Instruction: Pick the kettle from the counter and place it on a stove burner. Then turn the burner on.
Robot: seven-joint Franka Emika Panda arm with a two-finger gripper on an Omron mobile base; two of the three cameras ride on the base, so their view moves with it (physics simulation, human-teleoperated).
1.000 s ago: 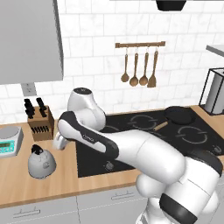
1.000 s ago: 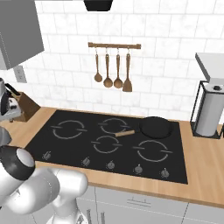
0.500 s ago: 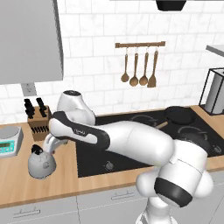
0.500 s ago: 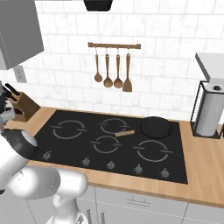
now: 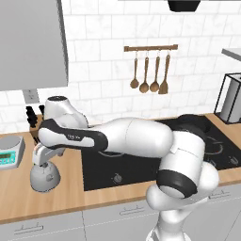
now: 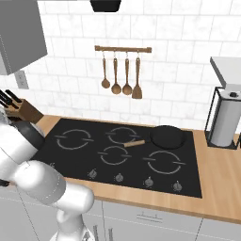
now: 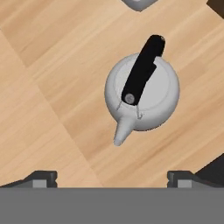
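Since a second ago my arm had swung left and down until my gripper (image 7: 112, 177), its fingers spread wide and empty, hung above the kettle (image 7: 142, 89) on the counter (image 7: 52, 87) left of the cooktop (image 5: 141, 164), its black handle (image 7: 142, 70) running slantwise beyond my tips.

Bare surface (image 7: 57, 105) is being seen all round the kettle (image 7: 142, 94). Scale (image 5: 10, 153) and knife block (image 5: 34, 120) are standing near it; a black pan (image 6: 168, 137) is occupying one back burner.
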